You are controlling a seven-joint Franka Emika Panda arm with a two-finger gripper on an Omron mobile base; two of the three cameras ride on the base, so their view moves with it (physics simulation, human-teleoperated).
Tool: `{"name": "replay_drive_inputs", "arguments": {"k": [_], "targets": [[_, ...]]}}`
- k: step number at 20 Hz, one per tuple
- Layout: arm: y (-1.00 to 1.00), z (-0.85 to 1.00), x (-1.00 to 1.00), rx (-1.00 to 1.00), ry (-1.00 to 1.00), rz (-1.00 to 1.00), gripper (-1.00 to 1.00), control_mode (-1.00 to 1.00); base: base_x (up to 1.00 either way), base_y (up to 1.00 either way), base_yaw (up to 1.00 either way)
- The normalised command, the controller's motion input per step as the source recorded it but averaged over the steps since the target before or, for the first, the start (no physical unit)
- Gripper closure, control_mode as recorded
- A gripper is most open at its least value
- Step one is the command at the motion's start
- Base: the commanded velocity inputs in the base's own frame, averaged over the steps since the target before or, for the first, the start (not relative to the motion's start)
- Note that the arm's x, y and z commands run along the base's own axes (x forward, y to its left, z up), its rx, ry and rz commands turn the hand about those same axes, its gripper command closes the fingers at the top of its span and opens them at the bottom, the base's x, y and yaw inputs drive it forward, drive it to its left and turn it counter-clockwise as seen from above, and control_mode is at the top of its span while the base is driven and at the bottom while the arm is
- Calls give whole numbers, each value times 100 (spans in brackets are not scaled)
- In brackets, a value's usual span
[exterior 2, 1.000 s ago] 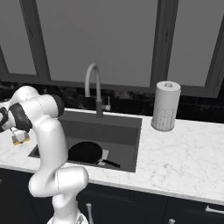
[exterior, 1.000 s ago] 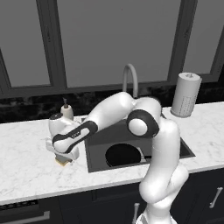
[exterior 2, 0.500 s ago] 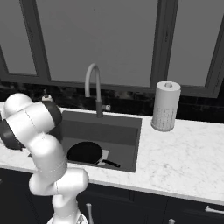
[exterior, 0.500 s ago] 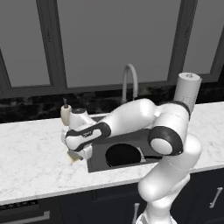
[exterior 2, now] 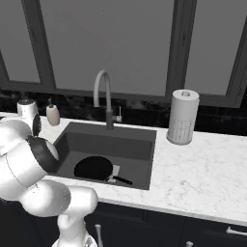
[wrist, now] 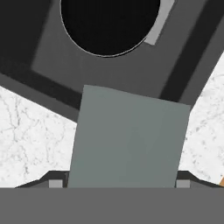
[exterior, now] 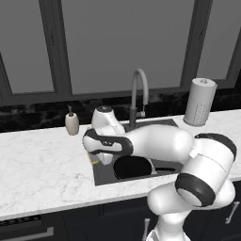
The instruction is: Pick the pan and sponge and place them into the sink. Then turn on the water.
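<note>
Arm swung sinkward; pincer (wrist: 117, 183) grips flat grey sponge (wrist: 129, 140)

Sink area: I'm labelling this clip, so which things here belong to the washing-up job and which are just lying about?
Part of the job:
- pan, already in the sink
- sponge, held at the sink's edge
- faucet, no water running

Just lying about:
- soap dispenser
- paper towel roll
</note>
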Motion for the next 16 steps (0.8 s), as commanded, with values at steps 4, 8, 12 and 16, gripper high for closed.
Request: {"name": "replay_drive_inputs", "arguments": {"k": [4, 8, 12, 16], "targets": [[-63, 0, 0, 0, 0, -27, 100, -100, 0, 0, 0], [-45, 0, 1, 0, 0, -26, 100, -100, 0, 0, 0], [-31, 0, 8, 0, 0, -24, 100, -100, 0, 0, 0], [-21, 0, 27, 0, 3, -18, 100, -100, 0, 0, 0]]}}
